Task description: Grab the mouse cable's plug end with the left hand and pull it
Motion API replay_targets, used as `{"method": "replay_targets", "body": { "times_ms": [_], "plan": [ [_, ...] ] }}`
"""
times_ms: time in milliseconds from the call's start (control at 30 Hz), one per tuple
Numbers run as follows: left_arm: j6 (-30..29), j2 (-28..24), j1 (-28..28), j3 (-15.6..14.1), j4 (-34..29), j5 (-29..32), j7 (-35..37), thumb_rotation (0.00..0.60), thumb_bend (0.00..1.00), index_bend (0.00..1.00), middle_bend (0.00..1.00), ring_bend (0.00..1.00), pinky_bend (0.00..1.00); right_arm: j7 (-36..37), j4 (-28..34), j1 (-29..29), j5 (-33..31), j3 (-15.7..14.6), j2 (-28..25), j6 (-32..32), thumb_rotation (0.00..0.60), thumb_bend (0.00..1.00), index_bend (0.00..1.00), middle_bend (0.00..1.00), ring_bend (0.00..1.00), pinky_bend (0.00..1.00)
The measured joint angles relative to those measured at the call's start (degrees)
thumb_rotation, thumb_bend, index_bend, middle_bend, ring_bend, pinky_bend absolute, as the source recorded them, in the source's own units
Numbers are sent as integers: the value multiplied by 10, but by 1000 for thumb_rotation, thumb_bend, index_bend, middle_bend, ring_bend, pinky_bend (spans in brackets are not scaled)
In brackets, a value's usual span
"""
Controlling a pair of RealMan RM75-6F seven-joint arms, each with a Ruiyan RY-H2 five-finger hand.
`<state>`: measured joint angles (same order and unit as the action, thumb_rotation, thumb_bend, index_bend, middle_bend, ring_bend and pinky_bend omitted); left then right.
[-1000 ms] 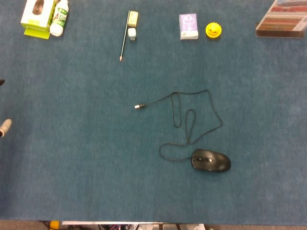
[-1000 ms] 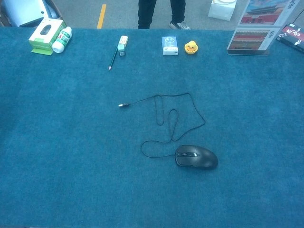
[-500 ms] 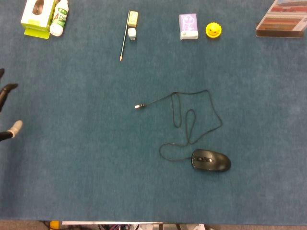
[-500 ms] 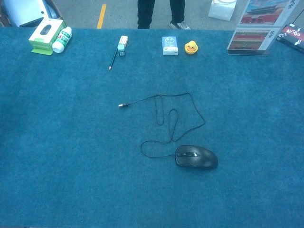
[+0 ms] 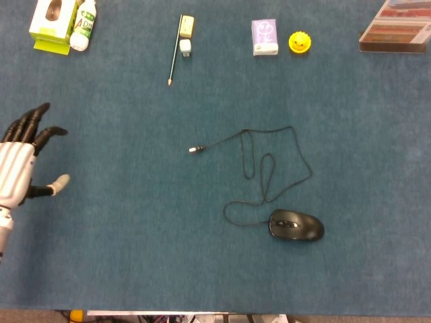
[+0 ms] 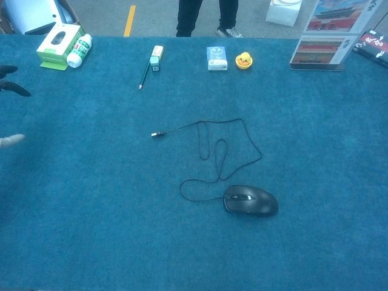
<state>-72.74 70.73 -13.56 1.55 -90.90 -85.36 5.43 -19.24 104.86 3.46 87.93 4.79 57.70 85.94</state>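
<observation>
A black mouse [image 5: 296, 225] [image 6: 250, 200] lies on the blue table cover, right of centre. Its thin black cable [image 5: 269, 161] [image 6: 224, 145] loops away from it and ends in a small plug [image 5: 196, 149] [image 6: 156, 134] near the middle of the table. My left hand [image 5: 20, 161] is at the far left edge in the head view, fingers spread and holding nothing, well to the left of the plug. In the chest view only the fingertips [image 6: 12, 88] of that hand show at the left border. The right hand is out of sight.
Along the far edge stand a green box [image 5: 50, 20], a white bottle [image 5: 83, 25], a pencil [image 5: 175, 52] with erasers [image 5: 186, 27], a small purple box [image 5: 264, 36], a yellow toy [image 5: 300, 43] and a display stand [image 5: 396, 28]. A person's legs [image 6: 203, 17] show behind the table.
My left hand has come further in from the left edge, towards the right; a second ago only its fingertips showed. The mouse, cable and plug lie as before.
</observation>
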Motion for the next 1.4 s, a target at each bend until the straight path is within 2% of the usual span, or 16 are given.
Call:
{"method": "replay_targets", "body": {
  "times_ms": [367, 700, 1133, 1400],
  "plan": [
    [69, 40, -36, 13, 6, 53, -18, 600, 209, 317, 0, 0, 41, -27, 42, 8, -17, 13, -40, 0, 600, 0, 163, 58, 72, 286],
    [118, 73, -69, 17, 33, 81, -49, 600, 276, 339, 0, 0, 38, -55, 67, 9, -31, 16, -61, 1, 600, 0, 164, 59, 72, 286],
    [163, 147, -115, 38, 108, 110, -55, 600, 278, 350, 0, 0, 38, -44, 66, 5, -34, 16, -71, 12, 600, 0, 163, 60, 72, 286],
    [175, 176, -134, 50, 118, 129, -62, 600, 314, 389, 0, 0, 38, -30, 55, 3, -34, 17, -73, 20, 600, 0, 163, 60, 72, 286]
  ]
}}
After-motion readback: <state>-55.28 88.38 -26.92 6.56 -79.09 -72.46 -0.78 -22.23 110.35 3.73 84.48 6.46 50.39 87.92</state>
